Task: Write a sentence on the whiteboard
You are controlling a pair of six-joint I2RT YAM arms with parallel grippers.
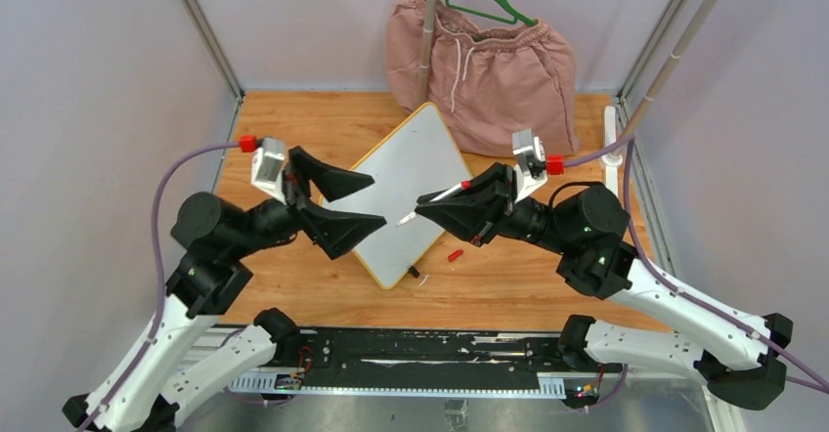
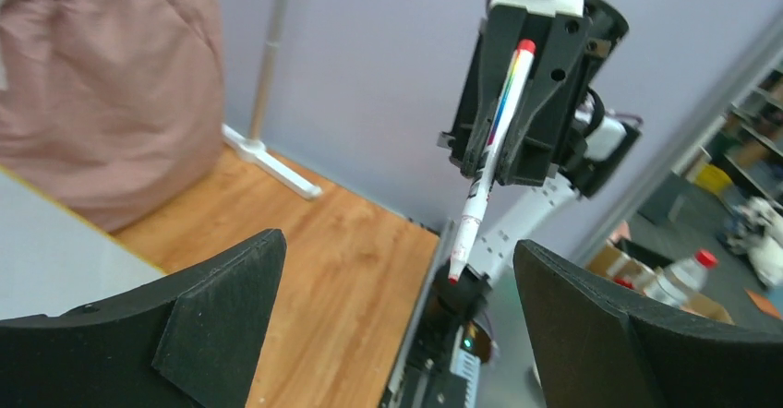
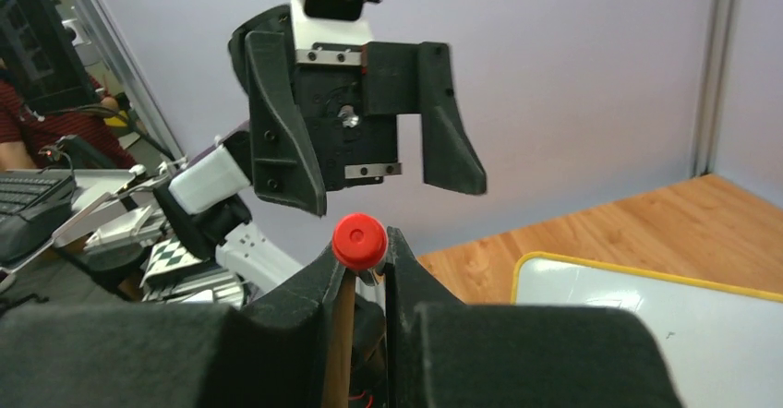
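Left tool [image 1: 376, 200] wide over whiteboard [image 1: 411, 173] edge; right tool [image 1: 422, 203] tight around marker [image 1: 448, 193], gap between

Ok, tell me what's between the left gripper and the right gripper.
In the top view, only the marker clamped in the right gripper, its tip pointing toward the open left gripper, above bare whiteboard.

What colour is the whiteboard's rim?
Yellow-orange; the whiteboard rim shows best in the right wrist view.

lilac walls [image 1: 88, 80], wooden tabletop [image 1: 293, 129], perhaps shelves [image 2: 739, 159]
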